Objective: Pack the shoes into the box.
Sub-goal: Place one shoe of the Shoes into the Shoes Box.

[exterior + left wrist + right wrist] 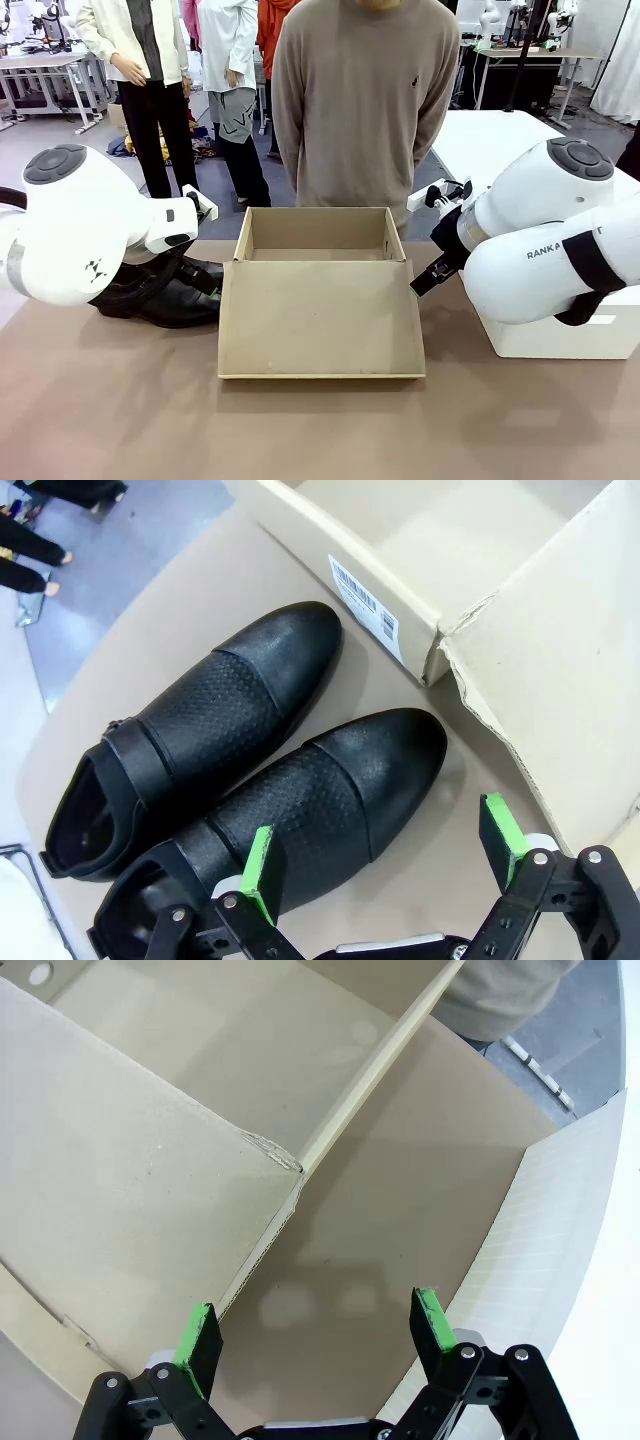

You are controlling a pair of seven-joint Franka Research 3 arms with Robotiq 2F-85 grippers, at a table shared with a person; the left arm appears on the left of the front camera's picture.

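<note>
The shoes (250,770), a glossy black pair with textured uppers, lie side by side on the table with their toes toward the box (400,540). In the front view the shoes (170,295) sit left of the box, partly hidden by my left arm. My left gripper (378,822) hovers open above the nearer shoe's toe, holding nothing. The tan cardboard box (318,235) stands open at the table's middle, its lid (320,320) folded flat toward me. My right gripper (315,1305) is open and empty just off the box's right corner (270,1150), over bare table.
A large white block (570,335) stands at the right under my right arm, close beside my right gripper (428,278). A person (365,100) stands at the far side behind the box, with no hands over the table. Brown tabletop (300,430) stretches in front of the lid.
</note>
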